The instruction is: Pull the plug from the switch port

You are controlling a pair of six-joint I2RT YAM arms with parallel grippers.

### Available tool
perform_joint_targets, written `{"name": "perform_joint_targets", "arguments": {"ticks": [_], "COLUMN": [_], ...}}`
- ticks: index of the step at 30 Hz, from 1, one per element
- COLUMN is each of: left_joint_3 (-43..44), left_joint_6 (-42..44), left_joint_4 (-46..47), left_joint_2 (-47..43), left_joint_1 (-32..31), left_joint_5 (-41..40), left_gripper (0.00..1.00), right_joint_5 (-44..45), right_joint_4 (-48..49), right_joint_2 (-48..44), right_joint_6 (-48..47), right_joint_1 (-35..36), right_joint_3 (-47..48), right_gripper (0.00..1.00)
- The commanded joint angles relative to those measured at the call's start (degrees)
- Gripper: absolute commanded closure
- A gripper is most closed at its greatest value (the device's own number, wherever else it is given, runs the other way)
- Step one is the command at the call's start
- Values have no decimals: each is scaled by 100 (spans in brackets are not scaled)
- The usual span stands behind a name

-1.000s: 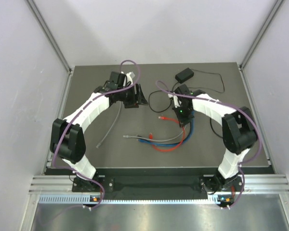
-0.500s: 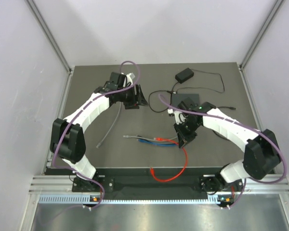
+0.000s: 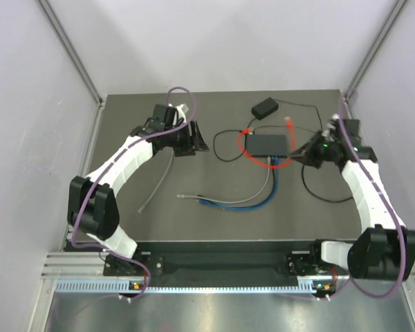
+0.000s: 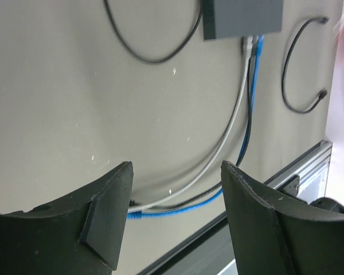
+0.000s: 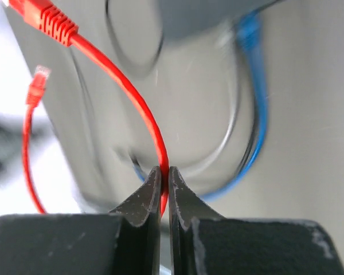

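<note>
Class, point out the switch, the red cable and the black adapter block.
switch point(image 3: 268, 143), top external view, middle of its top face.
red cable point(image 5: 46, 17), right wrist view, on its plug end.
black adapter block point(image 3: 265, 107), top external view, middle of its top.

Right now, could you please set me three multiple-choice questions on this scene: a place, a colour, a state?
1. The adapter block lies where from the switch? A. beyond it B. nearer the arm bases C. on it
2. The right gripper pinches a cable of which colour? A. blue B. red C. grey
3. The left gripper is: A. open, empty B. shut on a plug C. shut on the switch
1 A: the top view shows it farther back. 2 B: the red cable runs between its shut fingers. 3 A: its fingers stand apart with nothing between.
</note>
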Motion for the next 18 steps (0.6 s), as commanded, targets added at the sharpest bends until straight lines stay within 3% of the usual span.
{"name": "perform_joint_targets", "arguments": {"ticks": [1, 11, 18], "left_joint_3": [-312, -391, -699], "left_joint_6": [116, 1188, 1303], "left_joint_4": [75, -337, -162], "left_joint_2": [-431, -703, -712], "left_joint_1": [34, 288, 912], "left_joint_5": [-37, 111, 824], "left_gripper": [32, 32, 32], "right_joint_5": [369, 1739, 2628], "right_joint_4": [992, 87, 1071], "right_joint_2": [-596, 195, -298], "right_joint_6": [1873, 1814, 3142], "right_joint_1": [-931, -2384, -2781], "right_joint_3": [-521, 76, -1313], "right_gripper": [100, 100, 100]}}
